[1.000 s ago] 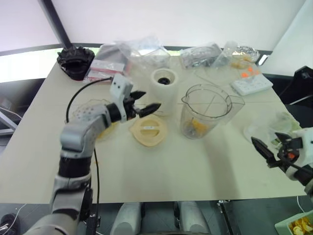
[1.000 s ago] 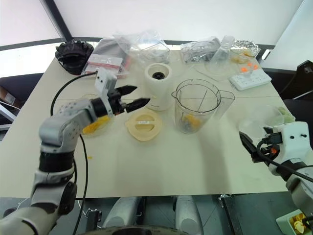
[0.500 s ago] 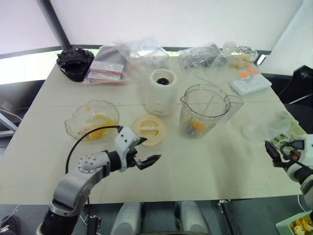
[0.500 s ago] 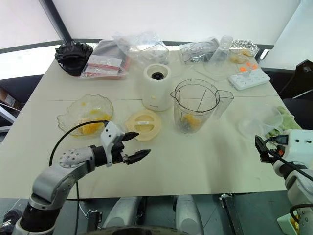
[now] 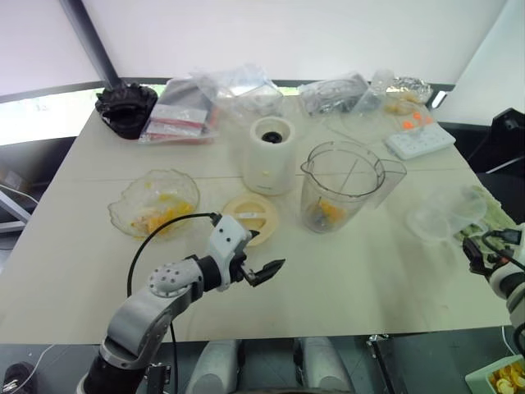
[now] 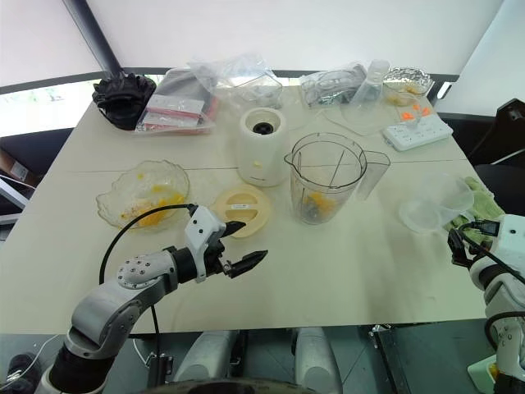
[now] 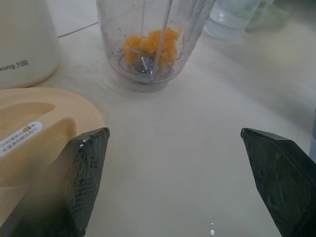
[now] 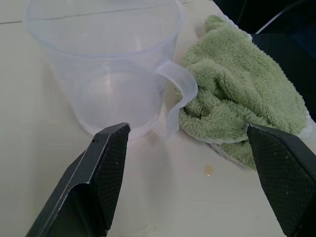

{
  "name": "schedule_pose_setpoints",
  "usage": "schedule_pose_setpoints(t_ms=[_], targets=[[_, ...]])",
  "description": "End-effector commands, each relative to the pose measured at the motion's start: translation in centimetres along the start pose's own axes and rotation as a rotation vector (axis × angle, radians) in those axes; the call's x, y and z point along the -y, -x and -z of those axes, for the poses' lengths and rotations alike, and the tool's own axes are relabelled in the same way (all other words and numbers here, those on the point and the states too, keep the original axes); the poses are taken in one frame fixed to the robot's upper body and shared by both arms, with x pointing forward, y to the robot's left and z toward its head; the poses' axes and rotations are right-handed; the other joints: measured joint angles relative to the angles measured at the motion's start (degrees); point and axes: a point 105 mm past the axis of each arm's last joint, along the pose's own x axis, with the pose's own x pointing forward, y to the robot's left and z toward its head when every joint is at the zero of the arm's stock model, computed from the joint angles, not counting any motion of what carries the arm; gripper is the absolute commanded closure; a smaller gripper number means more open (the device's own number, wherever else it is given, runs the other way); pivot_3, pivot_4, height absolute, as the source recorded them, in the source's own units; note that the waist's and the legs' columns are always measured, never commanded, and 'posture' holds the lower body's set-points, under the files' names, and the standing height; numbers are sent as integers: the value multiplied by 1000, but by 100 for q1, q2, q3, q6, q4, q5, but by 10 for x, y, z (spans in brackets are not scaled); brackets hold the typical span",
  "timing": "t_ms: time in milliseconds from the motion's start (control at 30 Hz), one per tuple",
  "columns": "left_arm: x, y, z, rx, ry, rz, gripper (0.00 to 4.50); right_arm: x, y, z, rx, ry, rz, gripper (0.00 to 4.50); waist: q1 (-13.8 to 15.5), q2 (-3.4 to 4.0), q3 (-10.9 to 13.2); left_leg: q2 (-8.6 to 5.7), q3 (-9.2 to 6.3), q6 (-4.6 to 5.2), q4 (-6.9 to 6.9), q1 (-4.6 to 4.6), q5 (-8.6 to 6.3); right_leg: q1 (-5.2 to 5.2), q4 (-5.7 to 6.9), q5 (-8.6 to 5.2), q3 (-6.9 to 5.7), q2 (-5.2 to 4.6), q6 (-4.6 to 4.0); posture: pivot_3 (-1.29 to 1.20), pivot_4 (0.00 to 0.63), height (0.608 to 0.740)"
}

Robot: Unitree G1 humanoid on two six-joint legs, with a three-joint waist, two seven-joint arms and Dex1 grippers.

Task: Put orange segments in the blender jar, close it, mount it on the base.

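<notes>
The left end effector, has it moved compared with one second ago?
Yes. The left end effector was up by the base, above the lid. Now it is nearer the table's front edge, in front of the lid, open and empty.

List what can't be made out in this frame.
- Orange segments in the blender jar: count unclear, clumped behind its wall.
- Lid: cut by the left wrist view's edge.
- Bags at the far edge: contents too small, crumpled.
- Green cloth: underside hidden.

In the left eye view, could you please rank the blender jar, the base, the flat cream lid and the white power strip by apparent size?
1. Blender jar
2. Base
3. Lid, close to the base; it lies nearer and flat, so unsure
4. Power strip, farthest away
</notes>
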Motion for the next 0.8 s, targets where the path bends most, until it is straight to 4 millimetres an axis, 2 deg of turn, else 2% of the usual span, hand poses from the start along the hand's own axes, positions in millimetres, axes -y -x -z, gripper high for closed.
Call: schedule_pose_setpoints(t_ms=[33, 400, 800], targets=[[5, 1, -11, 41, -35, 1, 63, 12, 0, -4, 19, -16, 50, 632, -1, 0, 0, 0, 0, 0, 0, 0, 0, 0, 0, 0, 0, 0, 0, 0, 150, 740], [4, 1, -12, 39, -37, -23, 63, 21, -17, -3, 8, -92, 94, 632, -9, 8, -4, -1, 4, 0, 0, 1, 0, 0, 0, 0, 0, 2, 0, 0, 150, 740], [3, 2, -13, 42, -45, -41, 63, 26, -33, -12, 34, -135, 120, 632, -15, 10, -6, -2, 9, 0, 0, 1, 0, 0, 0, 0, 0, 2, 0, 0, 150, 740]])
